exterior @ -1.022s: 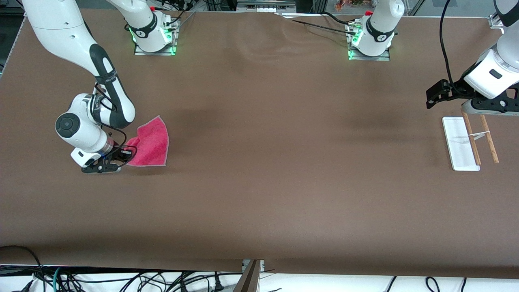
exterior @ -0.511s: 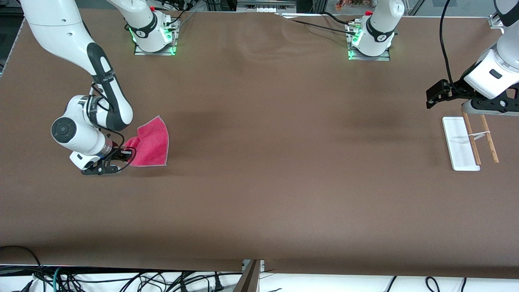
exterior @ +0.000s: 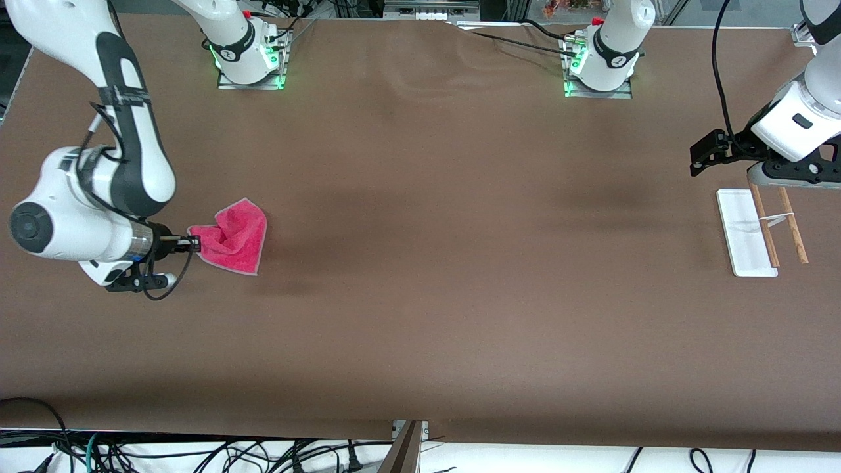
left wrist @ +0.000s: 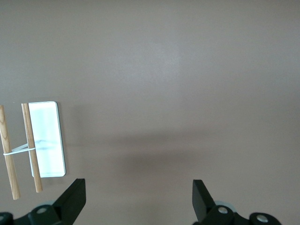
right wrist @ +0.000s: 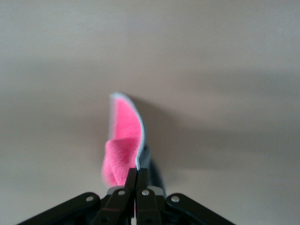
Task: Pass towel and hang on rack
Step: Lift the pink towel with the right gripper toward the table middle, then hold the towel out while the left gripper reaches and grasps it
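The pink-red towel [exterior: 235, 236] hangs crumpled at the right arm's end of the table, lifted off the brown cloth. My right gripper [exterior: 195, 245] is shut on one corner of it; in the right wrist view the towel [right wrist: 123, 140] rises from the closed fingertips [right wrist: 131, 177]. The rack [exterior: 762, 226] stands at the left arm's end, with a white base and two brown rods; it also shows in the left wrist view [left wrist: 33, 145]. My left gripper [exterior: 698, 159] is open and empty, hovering beside the rack, with its fingers [left wrist: 72, 199] wide apart.
The brown table cloth [exterior: 433, 263] spreads between the two arms. The arm bases [exterior: 250, 56] stand along the edge farthest from the front camera. Cables hang below the table edge nearest the camera.
My right gripper has lifted, pulling the towel's corner up so the cloth bunched and left the table. The left arm has not moved.
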`<state>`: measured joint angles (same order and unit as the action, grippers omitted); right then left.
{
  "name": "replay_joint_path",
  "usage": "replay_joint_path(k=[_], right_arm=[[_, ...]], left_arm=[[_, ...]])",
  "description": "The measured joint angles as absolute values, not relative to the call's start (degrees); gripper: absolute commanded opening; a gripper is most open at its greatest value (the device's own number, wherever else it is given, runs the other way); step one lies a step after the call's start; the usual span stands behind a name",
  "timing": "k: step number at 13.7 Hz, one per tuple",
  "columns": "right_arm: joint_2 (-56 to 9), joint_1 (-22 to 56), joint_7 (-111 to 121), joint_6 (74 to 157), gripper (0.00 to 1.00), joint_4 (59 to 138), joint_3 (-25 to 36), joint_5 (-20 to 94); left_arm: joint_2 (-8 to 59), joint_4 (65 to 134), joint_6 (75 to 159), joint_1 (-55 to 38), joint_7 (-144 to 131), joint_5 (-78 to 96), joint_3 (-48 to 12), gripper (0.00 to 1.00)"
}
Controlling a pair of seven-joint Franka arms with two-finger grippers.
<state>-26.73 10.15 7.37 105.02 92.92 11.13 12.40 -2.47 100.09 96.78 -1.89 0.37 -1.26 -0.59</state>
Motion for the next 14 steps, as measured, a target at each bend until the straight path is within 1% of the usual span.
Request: replay_joint_path(k=[3, 5, 7, 11, 14], right_arm=[[-26.5, 11.5, -1.1, 95.0, 0.0, 86.0, 10.6, 15.8], [-26.5, 14.1, -9.6, 90.6, 0.0, 82.4, 10.4, 20.8], [-26.6, 17.3, -19.3, 88.1, 0.0, 79.2, 10.2, 27.0], [-27.1, 22.9, -39.2, 88.4, 0.0, 75.6, 10.1, 43.2], [-27.7, 27.0, -52.2, 92.4, 0.0, 73.9, 10.1, 51.9]], left_arm=[[-2.1, 100.1, 96.0, -2.0, 0.4, -1.1, -0.8, 1.0], [-1.7, 100.1, 94.7, -2.2, 0.4, -0.9, -1.8, 1.0], [-1.6, 100.1, 94.3, -2.4, 0.4, 1.0, -3.2, 1.0], [-1.6, 99.3, 94.3, -2.7, 1.1, 9.6, -3.9, 1.0], [-0.7, 97.5, 94.3, -1.4, 9.5, 13.4, -3.2, 1.0]])
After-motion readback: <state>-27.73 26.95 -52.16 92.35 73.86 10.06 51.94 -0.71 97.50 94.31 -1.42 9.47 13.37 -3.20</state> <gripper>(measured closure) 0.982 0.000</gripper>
